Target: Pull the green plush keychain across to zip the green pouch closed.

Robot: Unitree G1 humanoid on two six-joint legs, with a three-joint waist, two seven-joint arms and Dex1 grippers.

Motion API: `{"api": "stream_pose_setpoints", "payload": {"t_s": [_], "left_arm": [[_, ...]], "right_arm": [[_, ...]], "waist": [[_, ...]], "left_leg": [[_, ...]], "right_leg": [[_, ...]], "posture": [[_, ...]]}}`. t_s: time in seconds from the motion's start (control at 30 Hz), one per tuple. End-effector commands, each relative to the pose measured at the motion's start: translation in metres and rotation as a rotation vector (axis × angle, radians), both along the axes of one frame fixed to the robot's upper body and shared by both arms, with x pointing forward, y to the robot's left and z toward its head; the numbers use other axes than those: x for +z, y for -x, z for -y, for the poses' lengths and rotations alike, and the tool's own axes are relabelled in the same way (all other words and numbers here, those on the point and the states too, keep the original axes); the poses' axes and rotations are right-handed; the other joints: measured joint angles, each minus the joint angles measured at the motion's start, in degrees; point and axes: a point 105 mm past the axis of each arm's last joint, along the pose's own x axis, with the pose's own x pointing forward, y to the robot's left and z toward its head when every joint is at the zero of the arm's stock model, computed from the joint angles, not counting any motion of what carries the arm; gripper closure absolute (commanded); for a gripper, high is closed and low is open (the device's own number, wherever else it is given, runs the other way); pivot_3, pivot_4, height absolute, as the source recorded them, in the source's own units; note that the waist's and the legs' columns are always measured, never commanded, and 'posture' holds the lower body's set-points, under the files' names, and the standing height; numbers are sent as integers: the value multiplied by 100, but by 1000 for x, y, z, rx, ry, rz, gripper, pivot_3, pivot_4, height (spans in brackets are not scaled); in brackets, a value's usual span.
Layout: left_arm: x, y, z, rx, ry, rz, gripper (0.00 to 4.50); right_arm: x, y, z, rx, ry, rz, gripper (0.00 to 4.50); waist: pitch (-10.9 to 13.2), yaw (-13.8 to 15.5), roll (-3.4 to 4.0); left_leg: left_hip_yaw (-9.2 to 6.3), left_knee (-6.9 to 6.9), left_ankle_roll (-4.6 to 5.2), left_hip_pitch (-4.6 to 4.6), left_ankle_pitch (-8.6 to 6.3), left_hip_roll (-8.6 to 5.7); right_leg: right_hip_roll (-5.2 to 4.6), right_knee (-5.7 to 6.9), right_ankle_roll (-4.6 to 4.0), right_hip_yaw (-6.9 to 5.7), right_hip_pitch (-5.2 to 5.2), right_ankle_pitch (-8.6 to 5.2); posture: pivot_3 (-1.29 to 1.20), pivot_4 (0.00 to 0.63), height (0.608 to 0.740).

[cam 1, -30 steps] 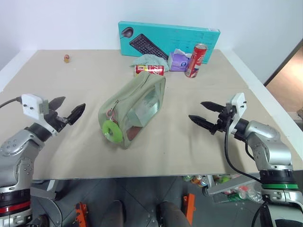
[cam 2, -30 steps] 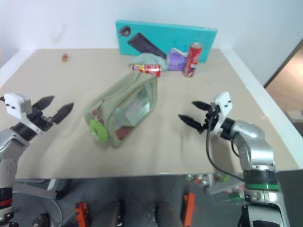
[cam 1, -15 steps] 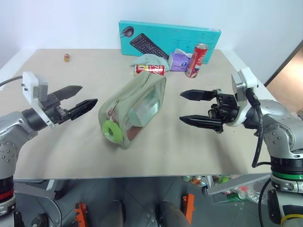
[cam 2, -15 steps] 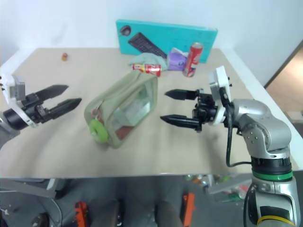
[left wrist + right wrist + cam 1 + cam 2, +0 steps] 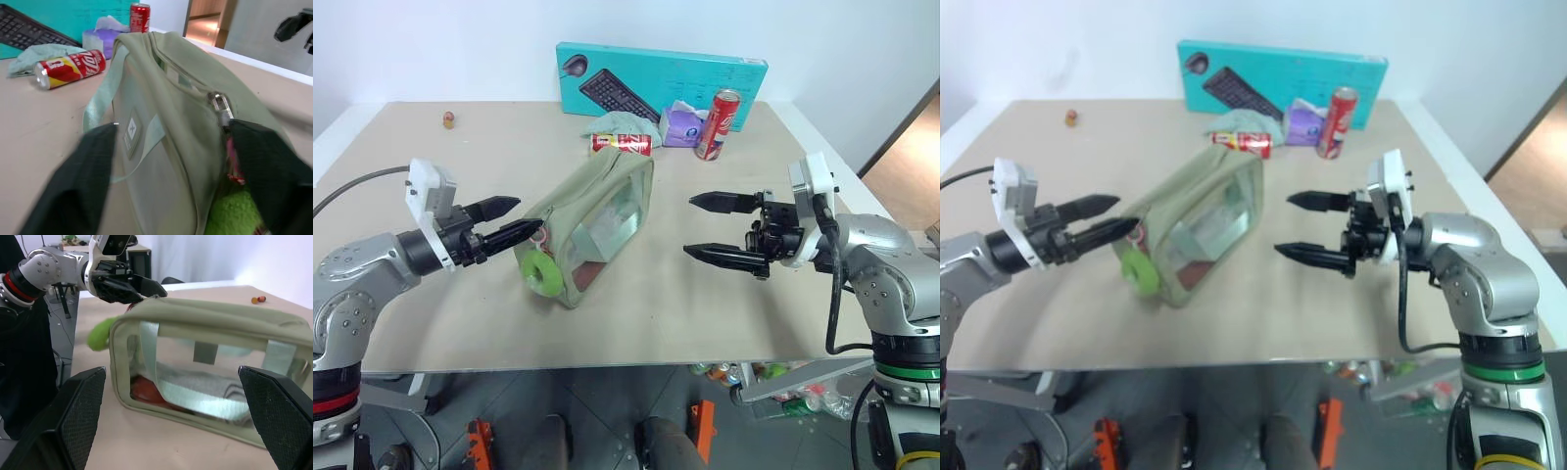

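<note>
Reaching level | left pincer [image 5: 530, 217] spread at green pouch [image 5: 597, 220] | right pincer [image 5: 698, 226] spread

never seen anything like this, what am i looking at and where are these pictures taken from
This is a two-armed humanoid robot at a table. Two pictures come from cameras in its head, looking down; two from cameras on its wrists. The left gripper is at the zipper end of the green pouch, just above the green plush keychain, fingers a little apart, gripping nothing clearly. The right gripper is open beside the pouch, holding nothing. Farther back lie a keyboard box, two red cans, a purple tissue pack and a cloth.
</note>
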Motion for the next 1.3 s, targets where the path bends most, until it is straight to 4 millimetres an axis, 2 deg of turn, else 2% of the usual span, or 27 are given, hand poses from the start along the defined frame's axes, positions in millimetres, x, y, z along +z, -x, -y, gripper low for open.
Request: {"api": "stream_pose_setpoints", "payload": {"t_s": [0.03, 0.13, 0.17, 0.23, 0.47, 0.6, 0.8, 1.03, 1.23, 1.3], "left_arm": [[3, -2, 4, -9, -8, 30, 2625], [3, -4, 6, -14, -4, 36, 3524], [4, -5, 7, -18, -1, 39, 3981], [4, -5, 8, -29, -2, 42, 4476], [16, -6, 14, -96, -12, 103, 4476], [30, -3, 27, -206, -33, 166, 4476], [32, 1, 42, -381, -113, 182, 4476], [37, -13, 43, -486, -128, 181, 4476], [29, -26, 42, -555, -182, 168, 4476], [38, -31, 44, -575, -146, 175, 4476]], "right_arm": [[10, 5, 3, -11, 18, 68, 0], [10, 5, 6, -21, 27, 69, 0], [10, 5, 6, -23, 29, 69, 0], [9, 5, 6, -24, 30, 72, 0], [8, 3, 8, -35, 44, 82, 0], [8, 2, 8, -36, 45, 89, 0], [13, -5, 13, -81, 40, 127, 0], [13, -9, 20, -126, 45, 144, 0], [11, -7, 22, -142, 50, 137, 0], [11, -6, 23, -150, 51, 137, 0]], "waist": [[0, 1, 0], [0, 4, 0], [0, 5, 0], [0, 15, 0], [0, 27, 0], [0, 29, 0], [1, 28, 0], [2, 25, 2], [2, 28, 2], [2, 30, 2]], "left_leg": [[0, 0, 0, 0, 0, 0], [0, 1, 0, 0, 0, -1], [0, 2, 0, 1, 0, -1], [-1, 3, 0, 1, 0, -1], [-1, 4, 0, 1, 1, -2], [-1, 5, 0, -3, 1, -3], [-2, 3, 2, -10, -2, -4], [-4, 5, 3, -12, -2, -3], [-6, 5, 5, -17, -3, -3], [-7, 6, 5, -20, -4, -3]], "right_leg": [[0, 0, 0, 0, 1, 0], [-1, 0, 0, 0, 2, 0], [0, 0, 0, 0, 2, 1], [0, 0, 0, -1, 3, 3], [0, 0, 1, 0, 3, 4], [0, 0, 3, 0, 1, 3], [1, 0, 5, 0, -5, -3], [6, 0, 4, -1, -7, -2], [7, 0, 5, -3, -9, -3], [7, 0, 5, -3, -9, -4]], "posture": [[0, 150, 740], [0, 150, 740], [0, 150, 740], [0, 150, 740], [0, 150, 740], [0, 150, 740], [0, 150, 740], [0, 150, 740], [0, 150, 740], [0, 150, 740]]}}
